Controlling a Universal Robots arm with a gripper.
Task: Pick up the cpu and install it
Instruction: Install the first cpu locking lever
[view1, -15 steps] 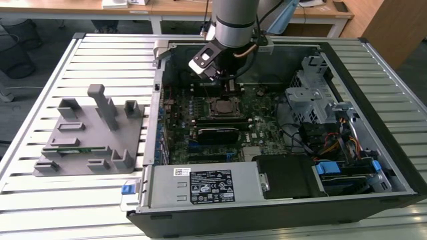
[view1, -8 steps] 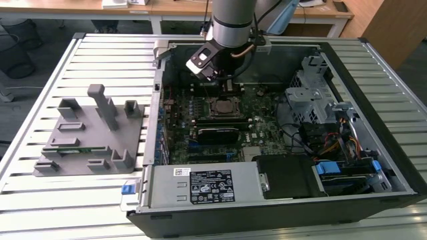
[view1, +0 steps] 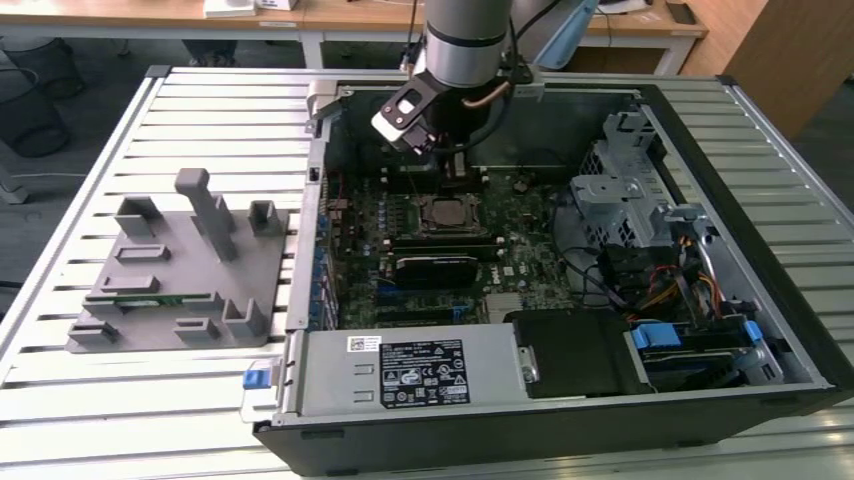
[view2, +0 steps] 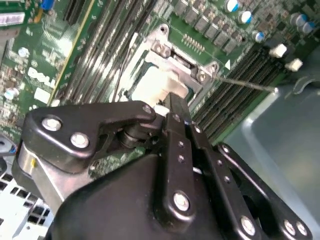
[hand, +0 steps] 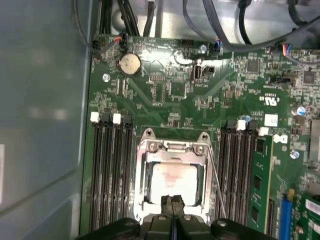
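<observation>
Pincer (hand: 173, 201) closed above pale silver cpu (hand: 172, 176) in socket (hand: 144, 165).

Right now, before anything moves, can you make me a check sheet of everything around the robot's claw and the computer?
Surface: slatted metal table carrying an open computer case.
Job's things: cpu, pale top up, lying inside the socket frame on the motherboard.
Clutter: grey holder block with a green memory stick on it, at the exterior view's left.
Grippers: claw shut, tips over the cpu's edge; cannot tell if they touch.
Cables: black cables past the board's edge; coloured wires inside the case.
Surroundings: wooden desks behind the table.
</observation>
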